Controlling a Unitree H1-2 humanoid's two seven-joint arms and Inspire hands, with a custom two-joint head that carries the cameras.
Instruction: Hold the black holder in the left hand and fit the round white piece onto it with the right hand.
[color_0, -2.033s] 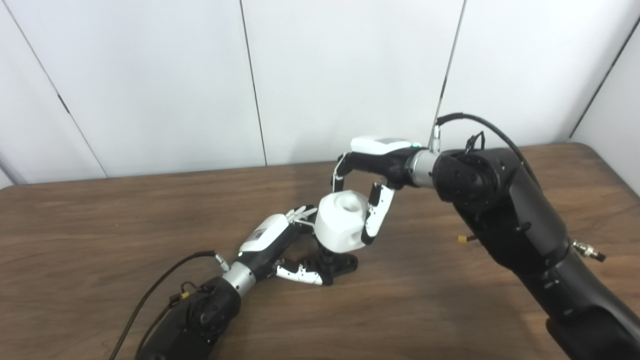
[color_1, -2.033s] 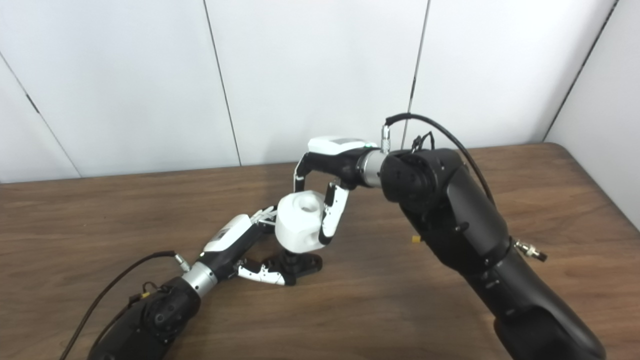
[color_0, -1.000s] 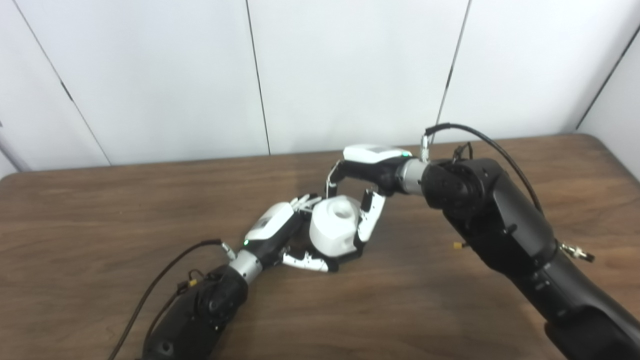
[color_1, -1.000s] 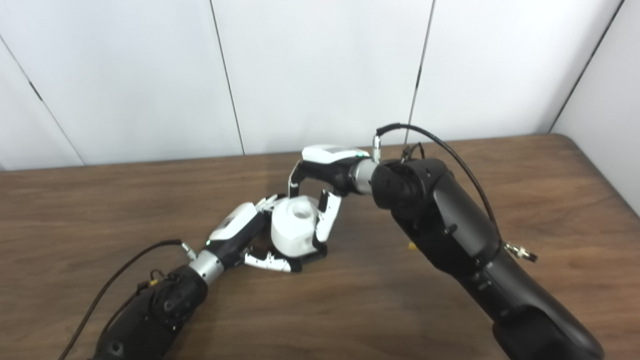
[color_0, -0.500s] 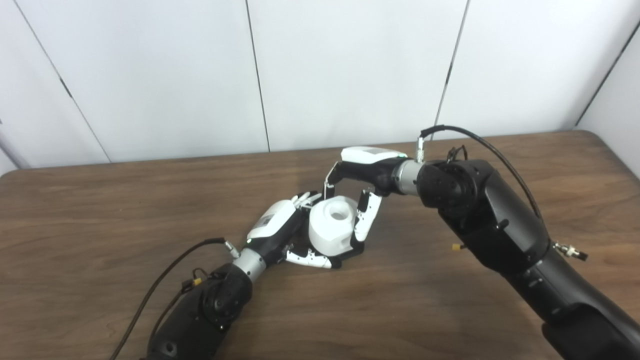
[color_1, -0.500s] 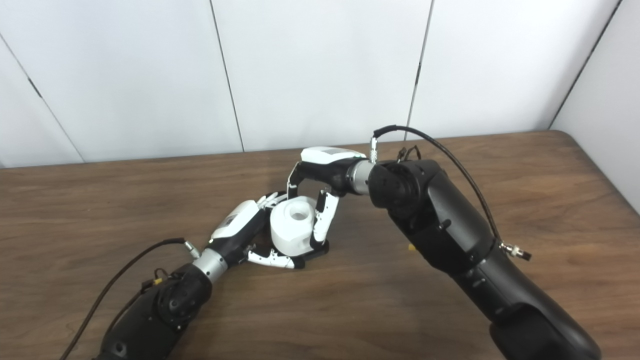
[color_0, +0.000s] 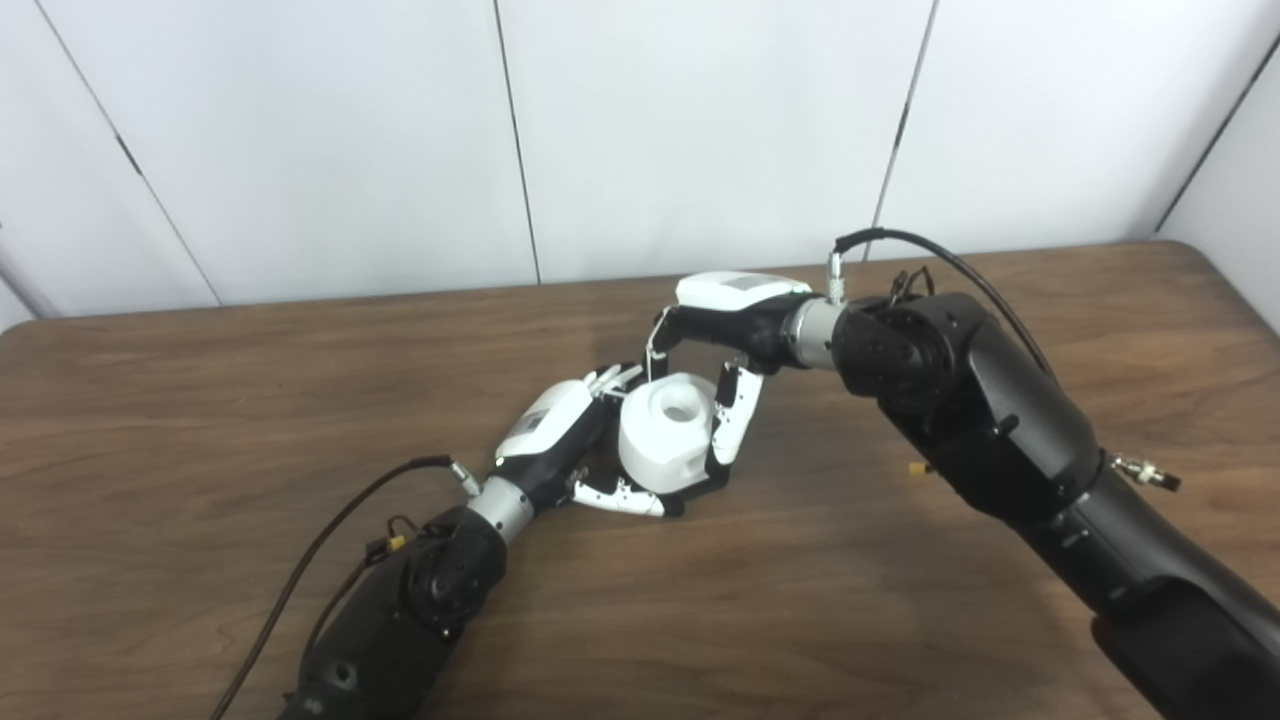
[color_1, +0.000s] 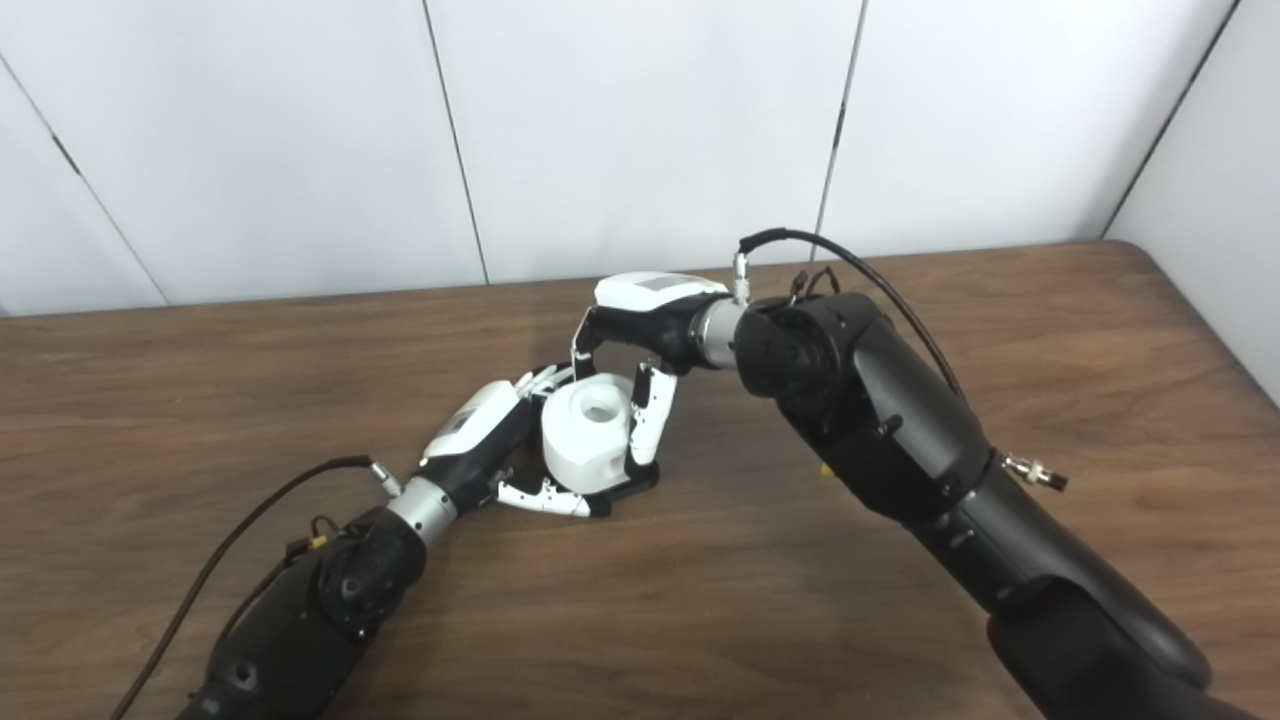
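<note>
1. At the lower left of the frame the left arm (color_0: 400, 620) rises from the bottom edge, black, with a cable looping beside it over the brown table (color_0: 200, 400).
2. At the lower right the bulkier right arm (color_0: 1000, 430) comes in and bends back toward the middle of the frame, a cable arching over its wrist.
3. Just left of centre, the left hand (color_0: 565, 440) lies low on the table. Its thumb stretches along the near side of the holder (color_1: 630, 487), and its fingers (color_0: 610, 378) curl round the far left side, so the hand is closed round the holder's base.
4. Only a dark edge of the holder shows, under and just right of the white piece, resting on the table.
5. The white piece (color_0: 665, 435) sits at the centre of the frame, directly on top of the holder, upright, with a round hollow in its top face. Whether it is fully seated cannot be told.
6. The right hand (color_0: 735, 330) reaches over the piece from the right. One finger comes down behind it and the thumb presses its right side, so this hand grips the piece.
7. Behind the table stand plain white wall panels (color_0: 700, 130).
</note>
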